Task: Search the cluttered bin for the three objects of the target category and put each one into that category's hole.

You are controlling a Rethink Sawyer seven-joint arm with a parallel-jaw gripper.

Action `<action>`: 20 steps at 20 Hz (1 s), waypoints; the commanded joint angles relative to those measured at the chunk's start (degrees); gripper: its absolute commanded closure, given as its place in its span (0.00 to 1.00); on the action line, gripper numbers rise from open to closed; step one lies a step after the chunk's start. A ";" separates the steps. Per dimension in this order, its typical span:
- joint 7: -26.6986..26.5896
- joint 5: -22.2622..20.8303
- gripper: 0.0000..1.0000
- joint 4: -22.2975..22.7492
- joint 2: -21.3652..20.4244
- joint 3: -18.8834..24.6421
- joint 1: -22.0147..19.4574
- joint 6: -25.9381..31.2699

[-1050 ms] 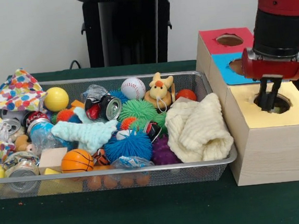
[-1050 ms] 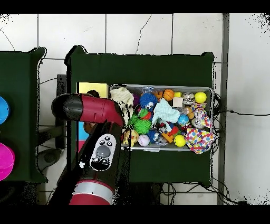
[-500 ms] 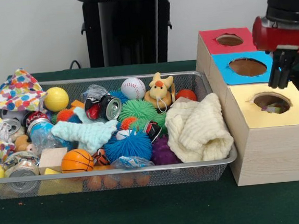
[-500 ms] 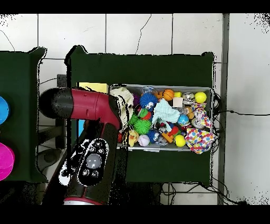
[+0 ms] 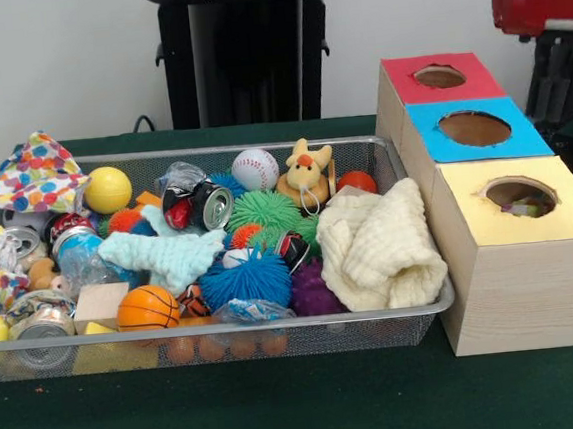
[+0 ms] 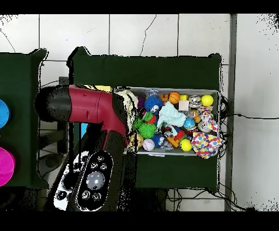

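Note:
The wire bin is packed with clutter: a cream knitted cloth, a pale blue cloth, a polka-dot cloth, a baseball, a crushed can and a blue spiky ball. To its right stand three boxes with a red hole, a blue hole and a yellow hole; something lies inside the yellow one. My gripper hangs high at the right edge, behind the boxes, holding nothing that I can see. In the overhead view the arm hides the boxes.
A yellow ball, a small basketball, a green spiky ball and a plush animal also lie in the bin. The black pedestal stands behind it. From above, the bin sits right of the arm.
The gripper has risen out of the yellow hole and drawn back up and to the right. The bin's contents have not moved.

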 commanded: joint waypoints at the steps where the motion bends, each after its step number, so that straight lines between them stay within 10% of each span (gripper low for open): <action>1: 1.44 -4.19 1.00 7.39 -4.64 2.03 -4.79 7.46; 20: -10.67 -15.63 1.00 22.25 -12.60 12.99 -20.87 -8.07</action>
